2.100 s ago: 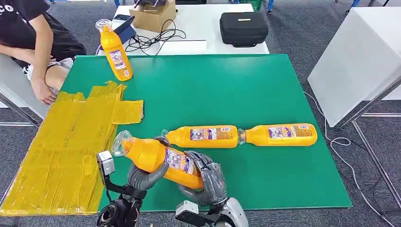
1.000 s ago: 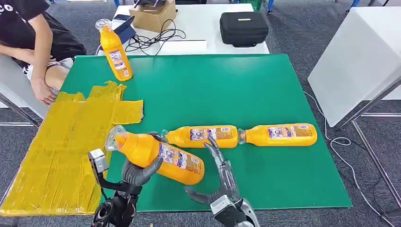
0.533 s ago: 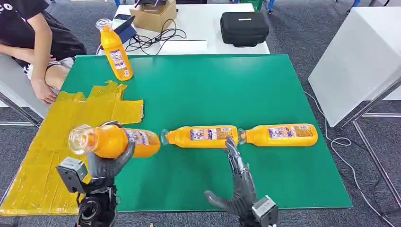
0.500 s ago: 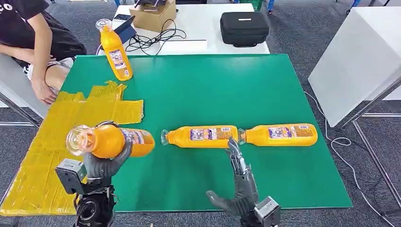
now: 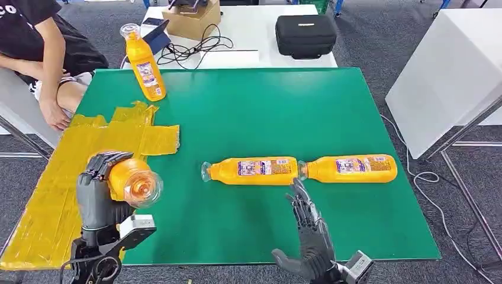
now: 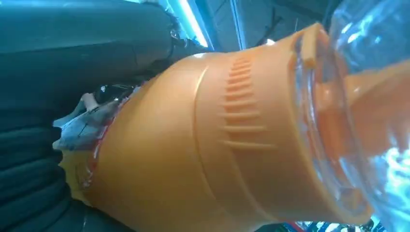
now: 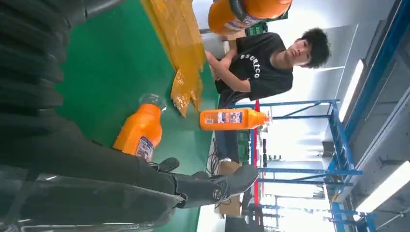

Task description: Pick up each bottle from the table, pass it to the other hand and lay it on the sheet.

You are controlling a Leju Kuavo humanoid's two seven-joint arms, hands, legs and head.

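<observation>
1. Our left hand (image 5: 97,198) gripped an orange juice bottle (image 5: 129,180) above the yellow sheet (image 5: 65,177), cap toward us.
2. Our right hand (image 5: 308,236) hung empty, fingers spread, near two lying bottles (image 5: 251,170).
3. Released from there, we judged the round bottle could roll onto the green table (image 5: 266,106).

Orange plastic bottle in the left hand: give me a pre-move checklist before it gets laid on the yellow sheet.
1. Left hand grips the orange plastic bottle: ok.
2. Right hand has let go, fingers apart: ok.
3. Bottle above the crinkled yellow sheet: ok, at its edge.
4. Bottle lying flat: not ok, clear cap points at the camera.
5. Landing spot free of other bottles: ok.
6. Person's hand away from the sheet: cannot tell, close to the far corner.
</observation>
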